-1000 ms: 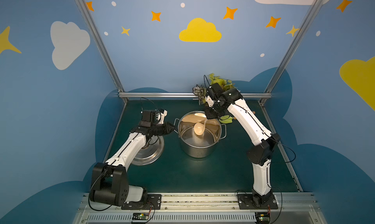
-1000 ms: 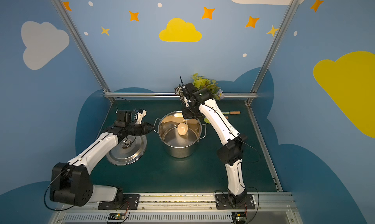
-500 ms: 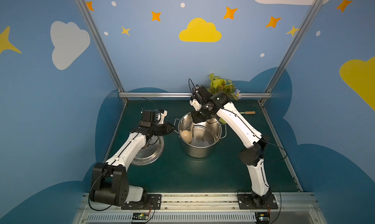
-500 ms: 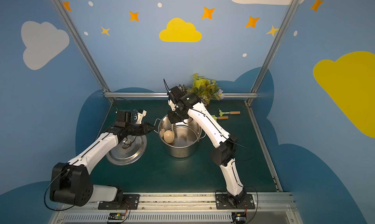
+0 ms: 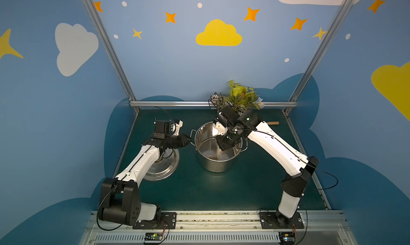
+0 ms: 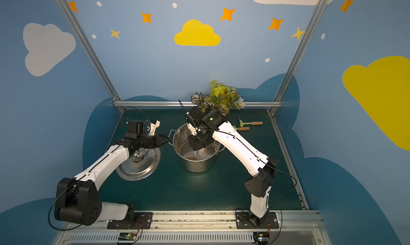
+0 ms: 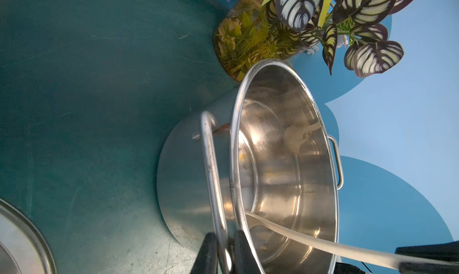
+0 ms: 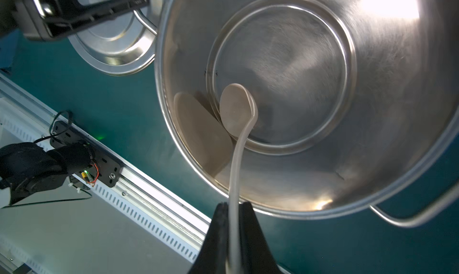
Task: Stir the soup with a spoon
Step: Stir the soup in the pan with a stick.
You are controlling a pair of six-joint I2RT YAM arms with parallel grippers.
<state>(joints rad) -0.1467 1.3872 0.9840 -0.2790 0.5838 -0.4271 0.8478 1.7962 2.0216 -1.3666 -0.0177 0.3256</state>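
Note:
A large steel pot (image 5: 216, 165) (image 6: 197, 165) stands mid-table. My left gripper (image 5: 189, 141) (image 7: 222, 250) is shut on the pot's left handle (image 7: 208, 146), one black finger on each side of the wire loop. Above the pot's opening, my right gripper (image 5: 224, 145) (image 8: 233, 208) points down and is shut on the thin handle of the cream spoon (image 8: 236, 108). The spoon's round bowl rests on the shiny pot bottom (image 8: 285, 61), close to the wall on the near side. No distinct soup shows there. In the left wrist view the spoon's handle (image 7: 310, 243) crosses the pot's rim.
The steel lid (image 5: 163, 166) (image 6: 139, 166) lies flat left of the pot, under my left arm. A leafy plant (image 5: 240, 97) stands at the back edge behind the pot. Two green tools with wooden handles (image 6: 250, 123) lie at the back right.
My right arm has swept the spoon round inside the pot, from the middle to the left wall and then to the near side. My left gripper has stayed on the handle.

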